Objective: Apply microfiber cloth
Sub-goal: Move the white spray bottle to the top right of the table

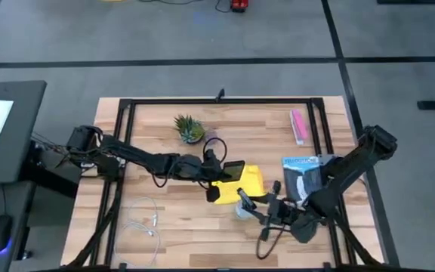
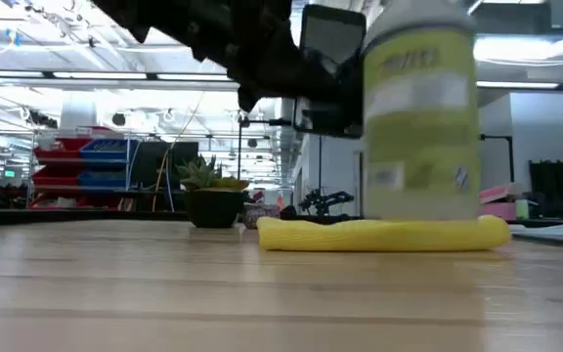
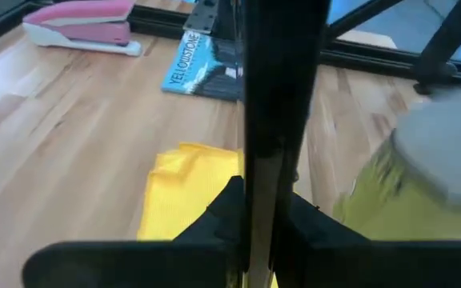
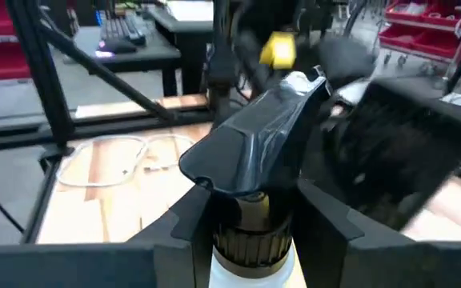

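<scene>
The left tool (image 1: pixel 229 172) hangs over the middle of the table (image 1: pixel 165 227), pinching a black phone (image 1: pixel 234 171) by its edge. The wrist view shows the phone (image 3: pixel 282 96) standing upright on edge between the dark fingers (image 3: pixel 222 216). Right under it lies the yellow cloth (image 1: pixel 242 183), spread flat on the wood near the table's centre, a little toward the right edge. From table height the cloth (image 2: pixel 379 234) shows as a low, soft fold resting on the boards.

The right tool (image 1: pixel 249 202) sits just beside the cloth on the side of the front edge, clamped around the neck of a spray bottle (image 1: pixel 244 208). Its wrist camera looks straight down on the dark trigger head (image 4: pixel 254 144), with the two fingers (image 4: pixel 190 216) hugging the collar. In the low view the bottle (image 2: pixel 418 108) is held upright above the table, in front of the cloth.

Toward the back edge stands a small potted plant (image 1: pixel 189 128). A pink stapler (image 1: pixel 298 125) lies near the back right corner, a blue booklet (image 1: pixel 302 175) by the right edge, and a white cable (image 1: pixel 143 223) toward the front left corner.
</scene>
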You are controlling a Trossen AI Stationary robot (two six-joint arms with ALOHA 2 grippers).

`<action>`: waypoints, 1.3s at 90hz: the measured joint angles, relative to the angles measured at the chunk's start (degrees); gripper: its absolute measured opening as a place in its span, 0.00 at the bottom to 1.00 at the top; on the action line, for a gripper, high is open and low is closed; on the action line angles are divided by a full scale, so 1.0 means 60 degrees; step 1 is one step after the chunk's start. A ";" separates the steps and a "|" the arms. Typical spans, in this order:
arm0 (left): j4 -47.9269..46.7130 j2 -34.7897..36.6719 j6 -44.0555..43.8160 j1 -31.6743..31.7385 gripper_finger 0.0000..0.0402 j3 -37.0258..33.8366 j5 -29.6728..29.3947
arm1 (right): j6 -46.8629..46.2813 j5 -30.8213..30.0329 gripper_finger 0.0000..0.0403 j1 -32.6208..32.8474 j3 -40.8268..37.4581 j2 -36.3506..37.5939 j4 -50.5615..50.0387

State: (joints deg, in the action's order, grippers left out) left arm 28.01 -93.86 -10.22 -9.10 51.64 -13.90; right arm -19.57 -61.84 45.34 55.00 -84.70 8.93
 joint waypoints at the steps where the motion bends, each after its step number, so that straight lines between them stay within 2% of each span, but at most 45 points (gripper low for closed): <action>1: 0.0090 0.0000 0.0002 0.0000 0.03 -0.0054 0.0011 | 0.0000 -0.0003 0.28 0.0031 0.0000 0.0062 -0.0036; 24: 0.1567 -0.0030 0.0463 0.0004 0.03 -0.1021 0.0172 | 0.0214 -0.0744 0.28 0.0724 0.0000 0.1669 -0.1206; 41: 0.2346 -0.1470 0.0931 0.0036 0.03 -0.0775 0.0816 | 0.0779 -0.1171 0.28 0.0791 0.0007 0.2433 -0.1490; 60: 0.2763 -0.2884 0.1318 0.0179 0.03 -0.0019 0.0792 | 0.1104 -0.1646 0.28 0.0356 0.0022 0.3137 -0.2412; 88: 0.2710 -0.3752 0.0879 0.0368 0.03 0.0162 0.1053 | -0.1205 -0.0979 0.28 -0.1806 0.0018 0.3773 -0.6304; 108: 0.2580 -0.3734 0.1012 0.0361 0.03 0.0166 0.1051 | -0.1593 0.0131 0.28 -0.3456 0.0015 0.3694 -0.7312; 117: 0.2514 -0.3734 0.1016 0.0361 0.03 0.0166 0.1043 | -0.1595 0.0967 0.28 -0.4386 0.0015 0.3490 -0.7692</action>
State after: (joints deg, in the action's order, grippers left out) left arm 43.09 -116.27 -4.12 -6.94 52.64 -7.65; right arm -29.13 -56.03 19.02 55.09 -63.76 -37.22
